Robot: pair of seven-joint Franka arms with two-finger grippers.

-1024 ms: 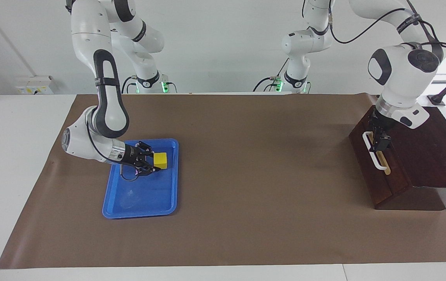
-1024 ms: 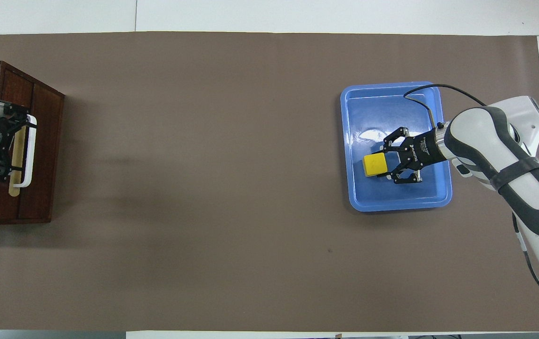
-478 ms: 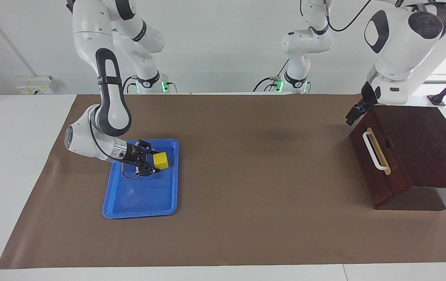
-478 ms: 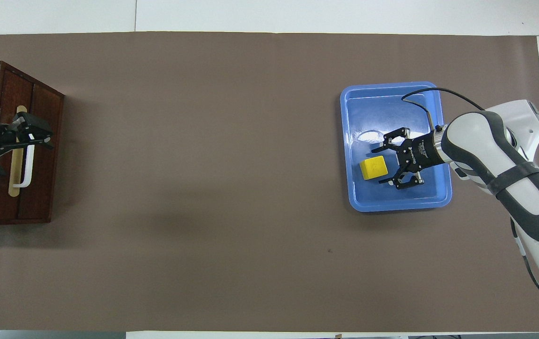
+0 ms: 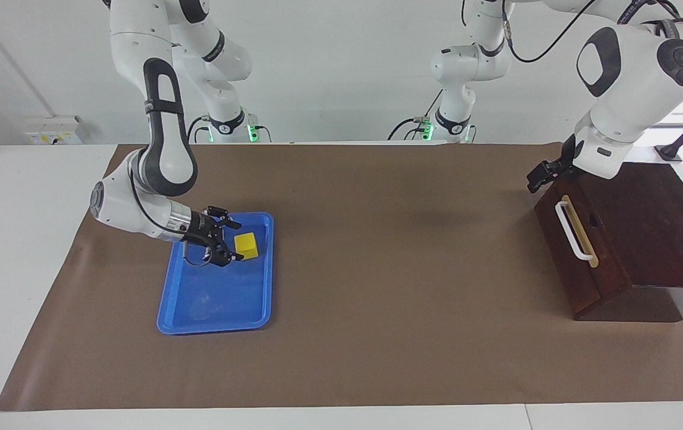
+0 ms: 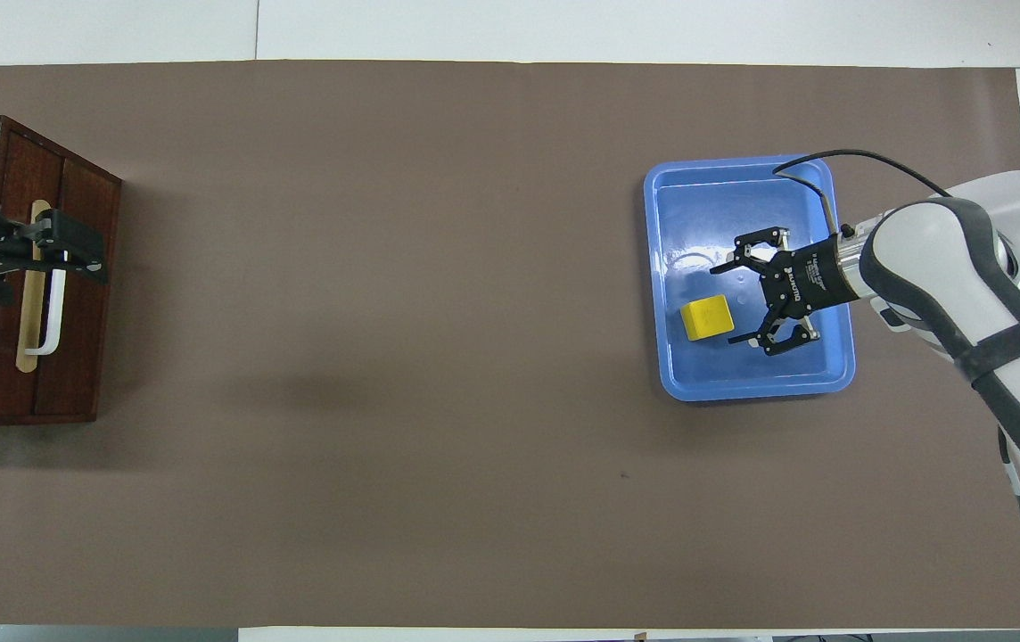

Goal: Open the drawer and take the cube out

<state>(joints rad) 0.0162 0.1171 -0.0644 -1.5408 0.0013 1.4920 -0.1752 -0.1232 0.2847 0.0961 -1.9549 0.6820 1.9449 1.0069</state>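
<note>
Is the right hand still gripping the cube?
No: in the overhead view the right hand is open, and the cube sits free in the tray, clear of its fingers.

White wall point(image 5: 347, 60), white table point(image 5: 19, 239), brown mat point(image 5: 377, 269)

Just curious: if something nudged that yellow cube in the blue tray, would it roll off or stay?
The cube would probably slide, not roll: it sits flat on one face. The tray looks glossy, so it may skid easily, but the raised rim should likely stop it. It looks solid and stiff.
</note>
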